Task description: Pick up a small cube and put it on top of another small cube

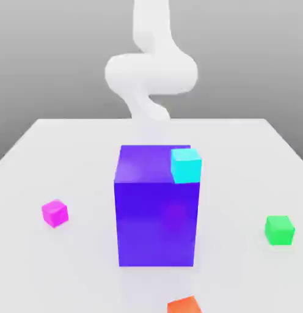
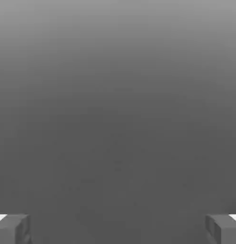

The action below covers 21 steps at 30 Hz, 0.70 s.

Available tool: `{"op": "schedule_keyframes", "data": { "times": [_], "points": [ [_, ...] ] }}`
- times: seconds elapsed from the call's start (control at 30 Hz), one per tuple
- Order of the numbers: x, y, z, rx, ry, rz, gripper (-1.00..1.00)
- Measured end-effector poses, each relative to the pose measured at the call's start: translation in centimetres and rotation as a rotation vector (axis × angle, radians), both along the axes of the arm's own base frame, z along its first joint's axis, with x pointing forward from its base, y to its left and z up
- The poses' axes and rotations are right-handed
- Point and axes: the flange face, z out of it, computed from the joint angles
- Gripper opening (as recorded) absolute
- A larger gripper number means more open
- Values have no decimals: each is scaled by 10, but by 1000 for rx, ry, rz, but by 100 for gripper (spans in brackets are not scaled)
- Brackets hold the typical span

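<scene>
The small magenta cube point(image 1: 55, 213) rests on the white table point(image 1: 68, 153) at the exterior view's left. Far across at that view's right sits another small cube point(image 1: 280, 230), bright green and about the same size. The white arm point(image 1: 151, 73) rises at the back of the table, behind the big block. In the hand view my gripper point(image 2: 118, 229) is open: its two grey fingertips point(image 2: 13, 228) stand wide apart with nothing between them, in front of a plain grey background.
A big blue-purple block point(image 1: 157, 205) stands mid-table between the two small cubes. A cyan cube point(image 1: 186, 165) shows at its upper right corner. An orange cube point(image 1: 184, 305) lies at the near edge.
</scene>
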Motion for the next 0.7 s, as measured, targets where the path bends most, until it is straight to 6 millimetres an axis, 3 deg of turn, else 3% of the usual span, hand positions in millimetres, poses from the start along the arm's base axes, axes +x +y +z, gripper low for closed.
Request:
{"op": "schedule_keyframes", "data": {
  "times": [0.17,0.33,0.5,0.7],
  "points": [
    [32,-51,-83,-24,127,-123,0],
    [38,-108,-167,-18,250,-236,0],
    [20,-162,-250,15,371,-343,0],
    [-28,-212,-344,91,504,-462,0]
  ]
}}
